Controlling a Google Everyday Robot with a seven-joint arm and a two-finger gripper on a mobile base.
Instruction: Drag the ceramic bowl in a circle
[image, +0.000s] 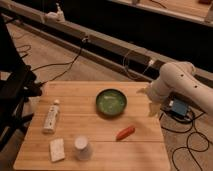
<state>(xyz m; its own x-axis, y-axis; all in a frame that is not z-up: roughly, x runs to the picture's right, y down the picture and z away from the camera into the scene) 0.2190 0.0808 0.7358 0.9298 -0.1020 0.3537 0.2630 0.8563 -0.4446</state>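
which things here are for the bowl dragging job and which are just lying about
For the job: ceramic bowl, mid-table; gripper, open, at the right edge of the table, holding nothing.
Lying about: upturned white cup, carrot, white tube, white block.

Gripper (154, 108) hangs over the table's (100, 152) right edge, its upper part masked by the pale arm (182, 82). The arm is cut off by the right border. Blue box (178, 108): partly hidden behind the arm. Tube (51, 118): label unreadable. Dark stand (12, 95): cut off at left.
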